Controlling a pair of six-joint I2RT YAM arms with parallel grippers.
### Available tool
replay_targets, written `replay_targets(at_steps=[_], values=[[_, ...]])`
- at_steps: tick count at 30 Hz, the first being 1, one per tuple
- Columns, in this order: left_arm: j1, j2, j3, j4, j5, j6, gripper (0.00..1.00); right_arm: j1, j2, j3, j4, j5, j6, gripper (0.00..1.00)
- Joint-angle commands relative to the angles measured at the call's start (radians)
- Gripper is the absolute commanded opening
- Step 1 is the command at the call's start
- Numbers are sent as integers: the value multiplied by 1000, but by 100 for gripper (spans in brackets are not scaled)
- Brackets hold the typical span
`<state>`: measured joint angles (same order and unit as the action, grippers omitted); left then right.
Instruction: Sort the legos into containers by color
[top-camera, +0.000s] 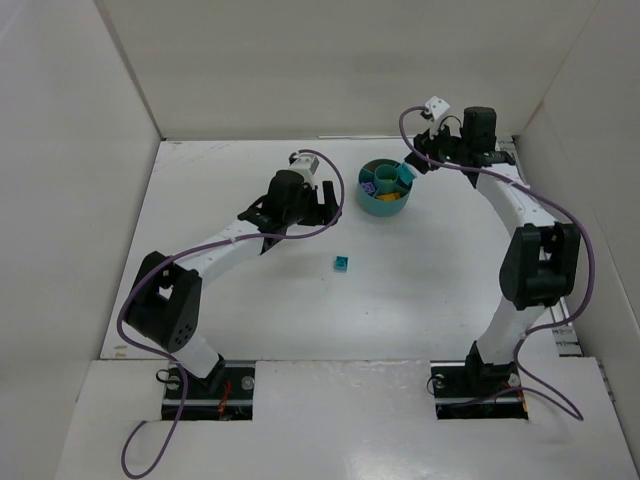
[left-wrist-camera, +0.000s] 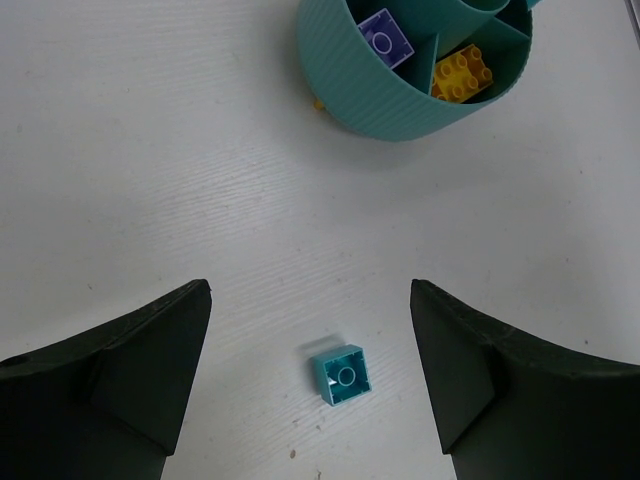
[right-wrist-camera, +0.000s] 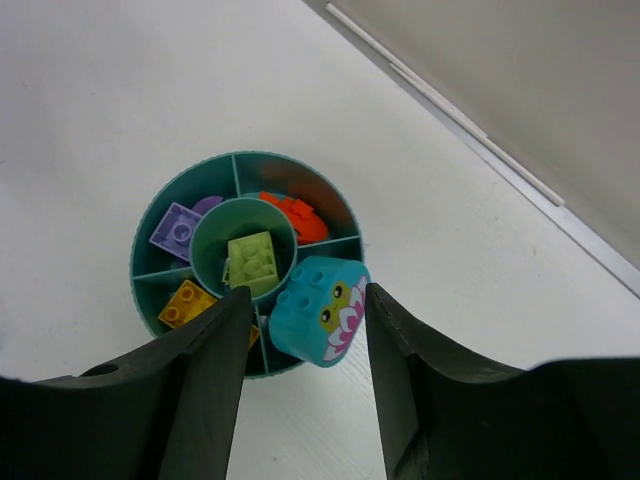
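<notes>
Between the fingers of the left gripper (left-wrist-camera: 310, 295), a small teal brick (left-wrist-camera: 340, 375) lies on the white table (left-wrist-camera: 150, 150), one round stud up. It touches neither finger, and the jaws stand wide apart with nothing in them. Ahead of these jaws and off to their right stands the round teal tub (left-wrist-camera: 380, 90), ribbed on its outer wall, with a tiny yellow bit (left-wrist-camera: 318, 103) at its foot. Below the right gripper (right-wrist-camera: 307, 290) the same tub shows its wedge compartments around a central ring. A purple brick (right-wrist-camera: 175, 232) lies in one wedge, orange-red pieces (right-wrist-camera: 295, 215) in another and a yellow brick (right-wrist-camera: 185, 303) in a third, while a light green brick (right-wrist-camera: 252, 262) sits in the ring. Between the right fingers, over the tub's near rim, is a rounded teal block (right-wrist-camera: 318, 312), tilted. It is printed with a pink-and-white flower and two dark dots, with no letters that can be read. The block lies against the right-hand finger, with a thin gap at the other. These jaws are partly open, and I cannot tell whether they grip the block.
</notes>
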<state>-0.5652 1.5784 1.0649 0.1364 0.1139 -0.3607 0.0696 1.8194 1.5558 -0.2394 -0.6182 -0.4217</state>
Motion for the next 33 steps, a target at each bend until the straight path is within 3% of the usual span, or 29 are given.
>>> replay_targets(at_steps=[1,8,33], values=[[4,-24,30,23,18,5,78,-36,-49,4,68,-5,3,54],[4,-24,30,32,18,5,78,-100,-81,-97,37,132,29,56],[4,-12,40,23,27,5,78,27,133,-36,-35,129,-28,47]])
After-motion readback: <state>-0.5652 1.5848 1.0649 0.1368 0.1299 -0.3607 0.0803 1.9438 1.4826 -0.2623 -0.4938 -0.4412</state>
